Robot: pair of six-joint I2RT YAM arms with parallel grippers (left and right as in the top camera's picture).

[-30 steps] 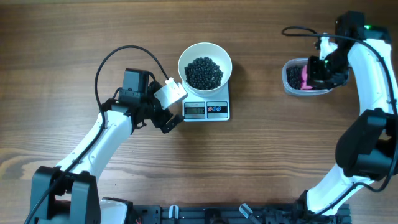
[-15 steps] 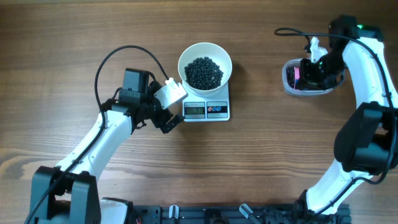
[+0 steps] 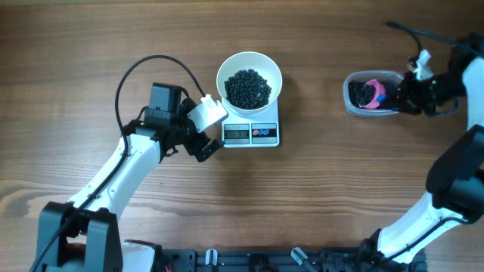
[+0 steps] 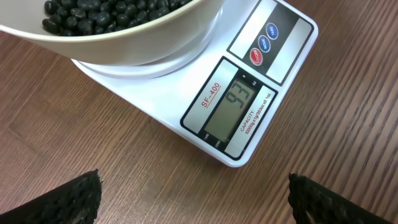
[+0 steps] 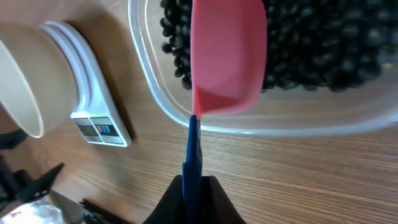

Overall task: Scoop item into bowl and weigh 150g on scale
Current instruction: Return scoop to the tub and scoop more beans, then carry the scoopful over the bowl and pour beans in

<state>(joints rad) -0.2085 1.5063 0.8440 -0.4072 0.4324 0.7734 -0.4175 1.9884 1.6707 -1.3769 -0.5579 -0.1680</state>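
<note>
The white bowl point(image 3: 249, 64) stands on the scale point(image 3: 252, 134) and holds a heap of the black item point(image 3: 248, 88). In the left wrist view the bowl point(image 4: 124, 43) and the scale point(image 4: 261, 81) with a lit display are right ahead. My left gripper point(image 3: 209, 134) point(image 4: 194, 199) is open beside the scale's left edge, holding nothing. My right gripper point(image 3: 408, 92) point(image 5: 198, 193) is shut on the blue handle of a pink scoop point(image 3: 373, 92) point(image 5: 227, 56). The scoop's head lies over more of the item point(image 5: 311, 43), and no beans show on its pink face.
A clear plastic tub point(image 3: 353, 102) point(image 5: 155, 99) at the right holds the rest of the black item. A black cable point(image 3: 128, 75) loops behind the left arm. Bare wooden table lies between the scale and the tub.
My right arm has drawn back to the right, and the pink scoop head now shows in the tub. The left arm, bowl and scale have not moved.
</note>
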